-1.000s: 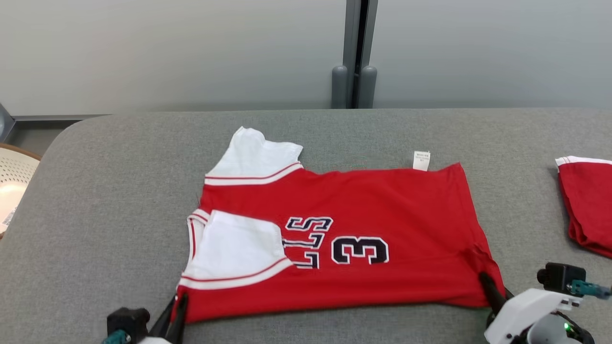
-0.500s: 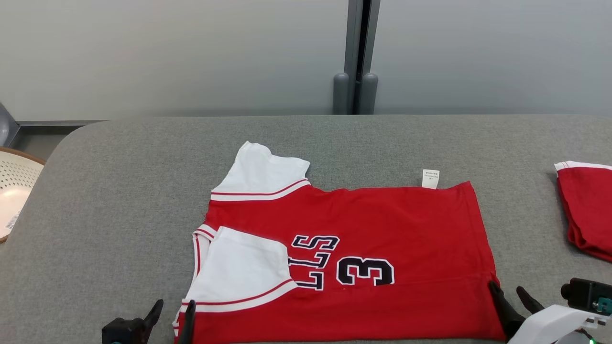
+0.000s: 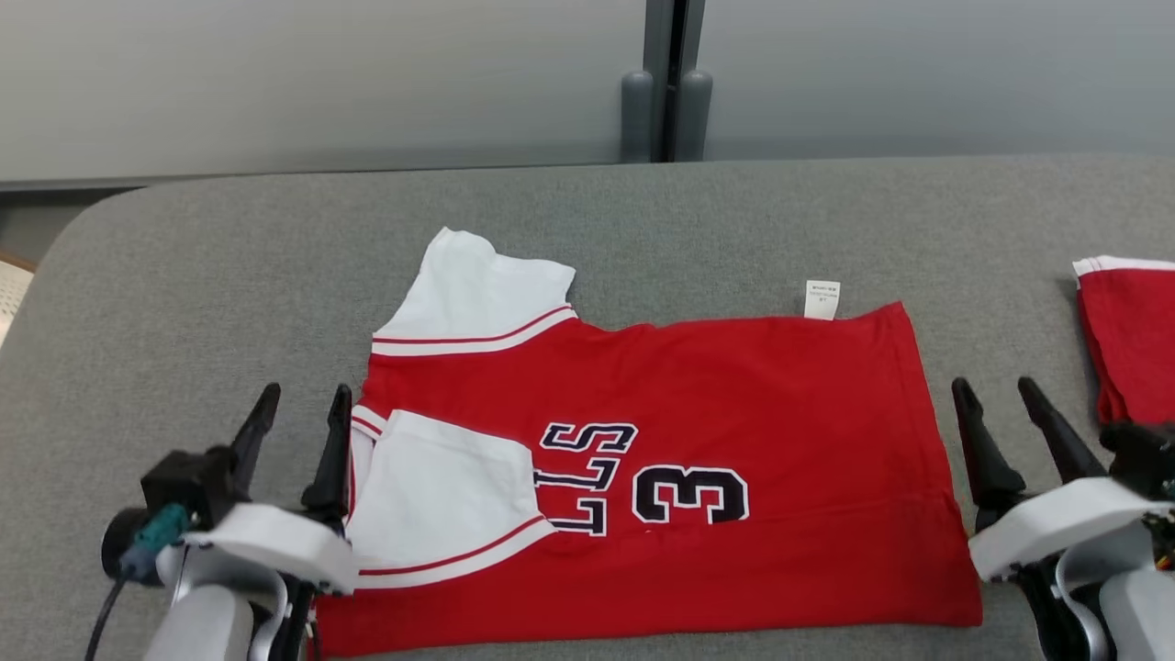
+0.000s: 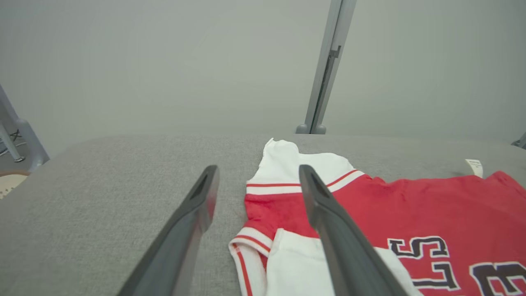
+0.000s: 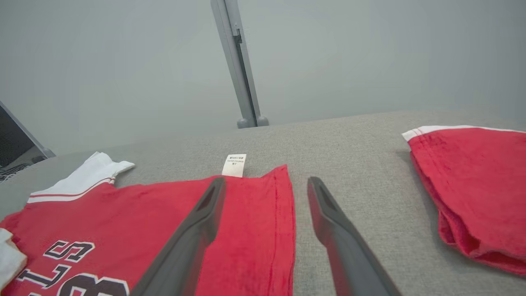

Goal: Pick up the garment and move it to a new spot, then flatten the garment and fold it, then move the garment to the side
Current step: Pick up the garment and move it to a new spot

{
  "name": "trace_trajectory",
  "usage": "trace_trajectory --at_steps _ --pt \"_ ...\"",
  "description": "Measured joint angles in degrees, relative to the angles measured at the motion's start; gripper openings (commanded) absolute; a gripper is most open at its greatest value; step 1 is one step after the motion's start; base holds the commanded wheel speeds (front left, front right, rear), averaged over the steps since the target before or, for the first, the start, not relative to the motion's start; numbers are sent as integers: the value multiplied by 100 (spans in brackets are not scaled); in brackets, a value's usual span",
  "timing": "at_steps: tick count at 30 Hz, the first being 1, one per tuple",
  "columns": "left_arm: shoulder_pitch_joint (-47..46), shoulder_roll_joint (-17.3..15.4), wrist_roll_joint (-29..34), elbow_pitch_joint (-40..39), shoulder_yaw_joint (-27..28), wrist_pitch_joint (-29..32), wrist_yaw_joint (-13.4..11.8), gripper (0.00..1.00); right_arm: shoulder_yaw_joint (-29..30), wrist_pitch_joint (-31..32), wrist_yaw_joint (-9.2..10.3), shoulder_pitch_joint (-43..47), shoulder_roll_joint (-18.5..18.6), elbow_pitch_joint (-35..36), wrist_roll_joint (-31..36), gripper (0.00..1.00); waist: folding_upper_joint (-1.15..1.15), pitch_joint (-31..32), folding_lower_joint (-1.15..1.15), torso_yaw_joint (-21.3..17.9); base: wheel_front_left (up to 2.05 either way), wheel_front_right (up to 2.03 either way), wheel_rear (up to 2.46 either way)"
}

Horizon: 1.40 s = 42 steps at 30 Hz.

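1. The garment (image 3: 698,386), a red jersey with white sleeves and a dark "3" and letters on it, lies spread flat near the middle of the grey padded surface (image 3: 184,303). Its neck end is toward the robot's left and its hem toward the right.
2. The far sleeve (image 3: 477,298) sticks out past the jersey's far edge. The near sleeve (image 3: 441,487) is folded in over the red body, beside the lettering.
3. A small white care label (image 3: 822,299) pokes out from the far edge near the hem corner.
4. The left gripper (image 3: 307,393) sits at the jersey's neck end with its jaws spread wide and nothing between them. In the left wrist view, the jersey's edge lies in the gap of the left gripper (image 4: 259,170). One finger (image 4: 328,213) crosses over the cloth and the other is over bare grey padding. Whether it touches the fabric I cannot tell.
5. The right gripper (image 3: 993,386) is just beyond the hem, equally wide apart and empty. In the right wrist view, the hem edge runs up between the fingers of the right gripper (image 5: 267,181). One finger (image 5: 197,230) is over red fabric.
6. A second red garment (image 3: 1134,340) with white trim lies folded at the right edge of the surface, apart from the jersey.
7. Behind the surface stands a pale grey wall with a grey upright post (image 3: 665,83).
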<state>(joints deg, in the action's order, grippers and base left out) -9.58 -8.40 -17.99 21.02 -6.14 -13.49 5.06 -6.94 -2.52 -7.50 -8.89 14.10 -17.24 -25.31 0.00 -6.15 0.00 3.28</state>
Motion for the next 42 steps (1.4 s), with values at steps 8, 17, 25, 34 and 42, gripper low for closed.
trace_trajectory --at_steps 8,17,25,34,42 --pt "-1854 -523 -168 859 -225 1188 178 100 -292 -46 1 -1225 180 -147 221 100 0 -827 0 -239 0 0 0" --pt "-3813 -1371 -1076 1345 -1465 2674 238 100 -664 19 1 -2570 246 -335 301 100 0 -1826 0 -649 0 0 0" --pt "-4663 -2185 -1858 1635 -2191 3634 238 100 -1057 -5 1 -3283 182 -637 178 100 0 -2316 0 -1083 0 0 0" --pt "-4981 -2436 -2368 1752 -2794 3867 238 100 -1291 -169 0 -3574 234 -1006 29 100 0 -2453 0 -1254 0 0 0" --pt "-5187 -2454 -2757 1853 -3122 3879 238 100 -1432 -271 0 -3727 225 -1233 -31 100 0 -2464 0 -1325 0 0 0"
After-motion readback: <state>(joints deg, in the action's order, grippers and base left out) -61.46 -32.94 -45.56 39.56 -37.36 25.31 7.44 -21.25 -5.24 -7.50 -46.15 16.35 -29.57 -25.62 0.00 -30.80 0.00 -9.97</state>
